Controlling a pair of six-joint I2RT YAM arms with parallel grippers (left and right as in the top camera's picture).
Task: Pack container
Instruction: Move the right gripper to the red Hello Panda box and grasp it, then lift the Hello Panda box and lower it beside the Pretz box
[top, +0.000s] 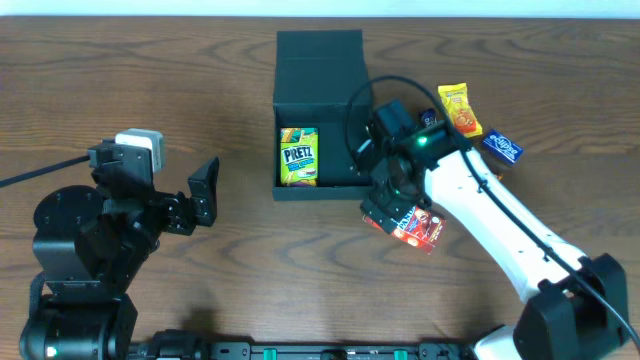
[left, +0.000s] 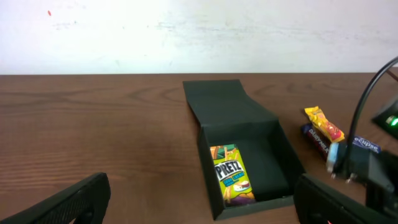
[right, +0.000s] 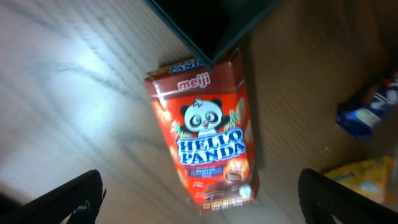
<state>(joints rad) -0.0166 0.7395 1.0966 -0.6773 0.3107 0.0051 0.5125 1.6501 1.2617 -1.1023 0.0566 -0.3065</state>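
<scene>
The black container (top: 318, 60) stands open at the table's back centre, its flap lid folded back. A green Pretz packet (top: 299, 157) lies in its left side, and also shows in the left wrist view (left: 233, 177). A red Hello Panda box (top: 418, 229) lies on the table by the container's front right corner. My right gripper (top: 393, 208) hovers over it, open and empty. In the right wrist view the box (right: 208, 134) lies between the spread fingers (right: 202, 205), below the container's corner (right: 211, 25). My left gripper (top: 205, 192) is open and empty, left of the container (left: 249, 118).
A yellow-orange packet (top: 460, 108) and a blue packet (top: 502, 147) lie right of the container, with a dark packet (top: 428, 117) beside them. A black cable (top: 360, 95) loops over the container's right side. The table is brown wood.
</scene>
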